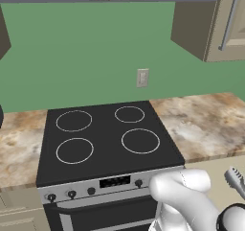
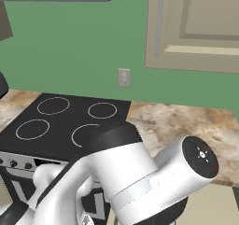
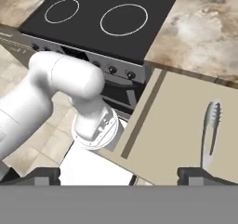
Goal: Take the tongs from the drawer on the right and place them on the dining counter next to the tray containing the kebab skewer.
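Observation:
The drawer point(image 3: 179, 121) stands pulled out to the right of the stove, its flat beige inside facing up. The slim grey tongs point(image 3: 210, 131) lie in it along the right side, scalloped tip toward the worktop. My gripper point(image 3: 123, 175) hovers above the drawer's near end, open, with nothing between its fingertips point(image 3: 46, 174); the tongs lie just beyond the right one. In the left base view the tongs point(image 1: 235, 179) show in the drawer point(image 1: 216, 175) beside my arm's elbow. The dining counter, the tray and the kebab skewer are out of view.
A black four-ring stove point(image 1: 107, 139) with front knobs sits left of the drawer. Marbled worktop point(image 1: 206, 124) runs on both sides of it. A beige wall cabinet point(image 1: 215, 24) hangs over the right worktop. My own forearm point(image 3: 65, 83) crosses below the stove front.

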